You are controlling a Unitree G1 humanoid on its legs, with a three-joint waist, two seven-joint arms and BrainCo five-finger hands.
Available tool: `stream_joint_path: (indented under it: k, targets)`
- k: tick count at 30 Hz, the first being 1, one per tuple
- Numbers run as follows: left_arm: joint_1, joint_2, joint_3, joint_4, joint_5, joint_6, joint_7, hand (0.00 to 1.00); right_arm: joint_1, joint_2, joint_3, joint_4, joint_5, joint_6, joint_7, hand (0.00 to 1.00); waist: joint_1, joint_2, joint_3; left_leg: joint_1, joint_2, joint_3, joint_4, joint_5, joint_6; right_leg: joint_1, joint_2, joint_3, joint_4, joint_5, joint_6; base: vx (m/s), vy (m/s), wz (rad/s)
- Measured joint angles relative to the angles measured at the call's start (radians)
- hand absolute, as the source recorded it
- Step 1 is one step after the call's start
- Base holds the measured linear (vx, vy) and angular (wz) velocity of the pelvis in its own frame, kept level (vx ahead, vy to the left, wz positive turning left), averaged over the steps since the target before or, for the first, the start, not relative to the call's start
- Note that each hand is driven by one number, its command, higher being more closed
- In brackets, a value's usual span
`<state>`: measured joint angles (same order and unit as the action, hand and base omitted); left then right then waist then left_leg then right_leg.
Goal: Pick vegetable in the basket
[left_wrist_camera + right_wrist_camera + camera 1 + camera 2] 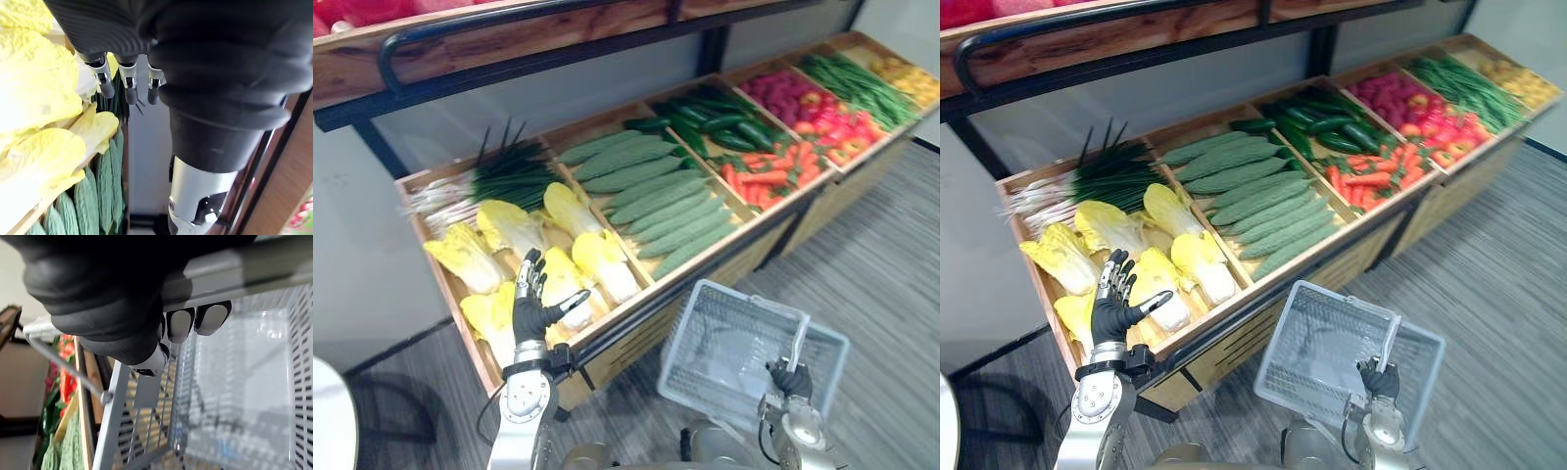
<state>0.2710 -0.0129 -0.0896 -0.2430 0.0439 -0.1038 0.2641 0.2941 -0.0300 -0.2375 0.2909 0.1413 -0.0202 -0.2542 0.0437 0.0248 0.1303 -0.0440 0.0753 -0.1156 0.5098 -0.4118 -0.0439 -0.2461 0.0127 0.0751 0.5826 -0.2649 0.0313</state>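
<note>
Several yellow cabbages (538, 257) lie in the left compartment of a sloping wooden produce stand. My left hand (534, 305) hovers over the front cabbages, open, fingers straight and thumb spread; the left wrist view has its fingers (128, 85) above the yellow leaves (39, 98). A grey mesh basket (734, 343) hangs in front of the stand, low and to the right, with nothing in it. My right hand (790, 379) is shut on the basket's handle (234, 271).
Green onions (499, 176), bumpy green gourds (656, 196), cucumbers (715, 122), carrots (769, 176), red peppers (822, 117) and green beans (857, 83) fill further compartments of the stand (607, 333). A wooden shelf with a dark rail (509, 29) runs above. Grey carpet lies right.
</note>
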Motion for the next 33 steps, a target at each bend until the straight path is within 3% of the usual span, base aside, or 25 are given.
stream_joint_path:
  k: [1, 3, 5, 8, 10, 11, 12, 15, 21, 25, 30, 33]
  targets:
    - [0.000, -0.004, 0.000, 0.000, 0.009, 0.001, 0.000, 0.00, 0.013, 0.000, -0.011, 0.000, 0.011, 0.000, -0.006, 1.00, -0.005, 0.009, -0.005, -0.013, 0.016, -0.021, -0.021, 0.019, -0.026, 0.000, -0.002, -0.041, -0.001, -0.002, -0.006, 0.21, -0.304, 0.92]
    - [-0.010, -0.006, -0.005, 0.001, 0.009, 0.009, -0.001, 0.00, 0.048, -0.007, -0.020, 0.000, 0.015, 0.000, -0.006, 1.00, -0.008, 0.011, -0.006, -0.019, 0.039, -0.014, -0.050, 0.055, -0.040, 0.021, -0.010, -0.108, -0.018, 0.001, -0.011, 0.13, -0.254, 1.01]
    - [-0.017, -0.007, -0.006, 0.002, 0.008, 0.010, 0.000, 0.00, 0.070, -0.017, -0.022, 0.000, 0.018, 0.001, -0.008, 1.00, -0.010, 0.007, -0.004, -0.020, 0.059, 0.036, -0.065, 0.094, -0.027, 0.057, -0.026, -0.163, -0.044, 0.004, -0.017, 0.05, -0.199, 0.97]
    - [-0.017, -0.007, -0.003, 0.013, 0.009, 0.015, 0.002, 0.00, 0.075, -0.019, -0.030, -0.002, 0.023, 0.000, -0.007, 1.00, -0.025, -0.002, -0.001, -0.027, 0.108, 0.271, -0.084, 0.132, 0.027, 0.104, -0.061, -0.243, -0.116, 0.017, -0.039, -0.04, -0.098, 0.83]
    - [-0.022, -0.006, -0.003, 0.020, 0.020, 0.020, 0.003, 0.00, 0.073, -0.019, -0.030, -0.002, 0.023, 0.000, -0.004, 1.00, -0.028, 0.000, -0.002, -0.026, 0.137, 0.386, -0.098, 0.127, 0.037, 0.115, -0.070, -0.274, -0.144, 0.022, -0.046, -0.09, -0.001, 0.61]
    - [-0.031, -0.002, 0.003, 0.037, 0.043, 0.022, 0.004, 0.00, 0.073, -0.016, -0.033, 0.000, 0.023, 0.004, -0.003, 1.00, -0.019, -0.003, -0.001, -0.019, 0.140, 0.421, -0.122, 0.136, 0.025, 0.116, -0.077, -0.283, -0.153, 0.031, -0.050, -0.12, 0.050, 0.41]
    - [-0.033, 0.005, 0.014, 0.058, 0.065, 0.027, 0.006, 0.00, 0.068, -0.010, -0.034, 0.001, 0.026, 0.008, -0.002, 1.00, -0.011, 0.007, -0.008, -0.018, 0.131, 0.417, -0.145, 0.149, 0.008, 0.119, -0.079, -0.281, -0.168, 0.042, -0.041, -0.12, 0.065, 0.19]
    - [-0.035, 0.033, 0.028, 0.120, 0.149, 0.057, 0.023, 0.00, 0.066, 0.013, -0.037, 0.008, 0.025, 0.008, 0.005, 1.00, -0.005, -0.003, -0.026, -0.015, 0.110, 0.420, -0.202, 0.186, -0.006, 0.118, -0.079, -0.262, -0.217, 0.082, -0.025, -0.08, 0.093, -0.04]
    - [-0.085, 0.062, 0.034, 0.280, 0.249, 0.110, 0.029, 0.00, 0.057, 0.014, -0.029, 0.094, 0.026, 0.005, 0.037, 1.00, -0.032, -0.054, -0.057, 0.022, 0.071, 0.423, -0.350, 0.276, -0.029, 0.116, -0.062, -0.202, -0.289, 0.123, -0.025, -0.01, 0.022, -0.02]
    - [-0.161, 0.070, 0.020, 0.377, 0.281, 0.135, 0.048, 0.00, 0.050, 0.007, -0.024, 0.130, 0.026, -0.004, 0.042, 1.00, -0.040, -0.056, -0.059, 0.028, 0.064, 0.428, -0.406, 0.312, -0.038, 0.104, -0.046, -0.178, -0.314, 0.137, -0.032, 0.02, -0.014, -0.04]
    - [-0.284, 0.124, 0.022, 0.517, 0.287, 0.146, 0.068, 0.00, -0.004, -0.004, -0.015, 0.170, 0.025, -0.008, 0.045, 1.00, -0.085, -0.052, -0.055, 0.032, 0.067, 0.453, -0.481, 0.364, -0.044, 0.062, -0.024, -0.148, -0.350, 0.174, -0.049, 0.01, -0.033, -0.23]
    - [-0.362, 0.125, 0.020, 0.584, 0.314, 0.167, 0.081, 0.00, -0.007, -0.019, -0.014, 0.176, 0.026, -0.012, 0.045, 1.00, -0.095, -0.052, -0.049, 0.013, 0.068, 0.476, -0.493, 0.372, -0.045, 0.037, -0.013, -0.120, -0.364, 0.194, -0.049, -0.03, -0.009, -0.28]
